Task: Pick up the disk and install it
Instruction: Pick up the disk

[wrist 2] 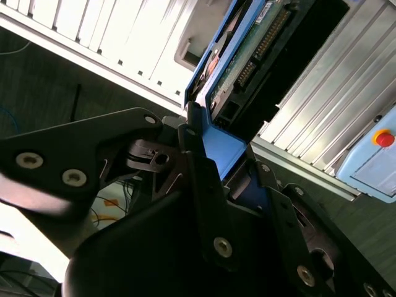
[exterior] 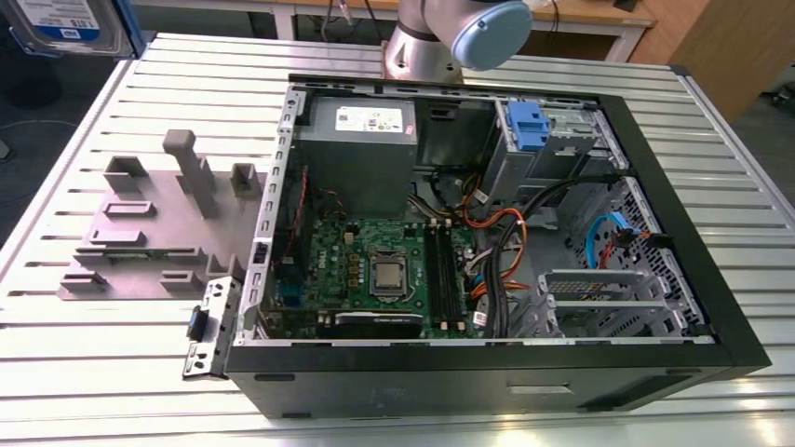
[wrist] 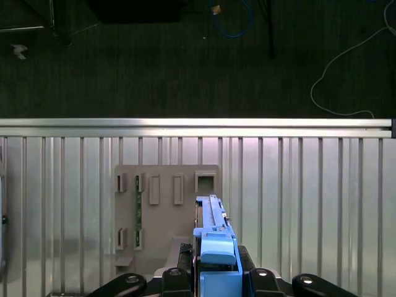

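Note:
The disk (wrist: 215,238), a drive in a blue plastic caddy, is held edge-on between my gripper's (wrist: 216,275) black fingers, high above the grey holding fixture (wrist: 167,204) on the slatted table. In the second wrist view my gripper (wrist 2: 223,154) is shut on the blue caddy, and the disk's (wrist 2: 247,49) green circuit-board side shows beyond the fingers. In the exterior view the disk (exterior: 62,23) appears at the top left corner with its white-and-blue label facing the camera, up over the grey fixture (exterior: 162,223).
An open computer case (exterior: 695,270) lies on the slatted metal table (exterior: 112,363), with motherboard (exterior: 372,270), grey power-supply box (exterior: 360,140), cables and a drive bay holding a blue caddy (exterior: 528,126). The arm's base (exterior: 429,47) stands behind the case. A box with a red button (wrist 2: 383,139) sits on the table.

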### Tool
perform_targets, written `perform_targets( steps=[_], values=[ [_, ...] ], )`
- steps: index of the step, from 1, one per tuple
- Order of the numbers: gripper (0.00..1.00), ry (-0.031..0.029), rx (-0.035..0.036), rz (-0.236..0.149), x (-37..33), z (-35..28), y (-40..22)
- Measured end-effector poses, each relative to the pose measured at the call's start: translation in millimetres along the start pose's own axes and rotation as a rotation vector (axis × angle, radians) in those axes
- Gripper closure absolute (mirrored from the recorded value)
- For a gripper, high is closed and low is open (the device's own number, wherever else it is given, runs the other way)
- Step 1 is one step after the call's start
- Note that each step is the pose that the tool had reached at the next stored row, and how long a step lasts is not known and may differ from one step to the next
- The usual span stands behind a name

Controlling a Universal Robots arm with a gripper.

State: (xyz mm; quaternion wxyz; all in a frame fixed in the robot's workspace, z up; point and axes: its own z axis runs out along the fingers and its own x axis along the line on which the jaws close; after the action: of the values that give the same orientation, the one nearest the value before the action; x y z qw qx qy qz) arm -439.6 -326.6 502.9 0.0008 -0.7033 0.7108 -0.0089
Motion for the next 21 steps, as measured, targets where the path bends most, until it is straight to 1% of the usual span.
perform_targets(
  steps=[7,11,15,21],
  values=[
    [0.64,0.0000,0.0001,0.000,12.8,0.2,-0.1],
    [0.64,0.0000,0.0001,0.000,18.3,0.3,-0.2],
    [0.64,0.0000,0.0001,0.000,20.6,0.2,-0.7],
    [0.64,0.0000,0.0001,0.000,21.3,0.3,-2.5]
  ],
)
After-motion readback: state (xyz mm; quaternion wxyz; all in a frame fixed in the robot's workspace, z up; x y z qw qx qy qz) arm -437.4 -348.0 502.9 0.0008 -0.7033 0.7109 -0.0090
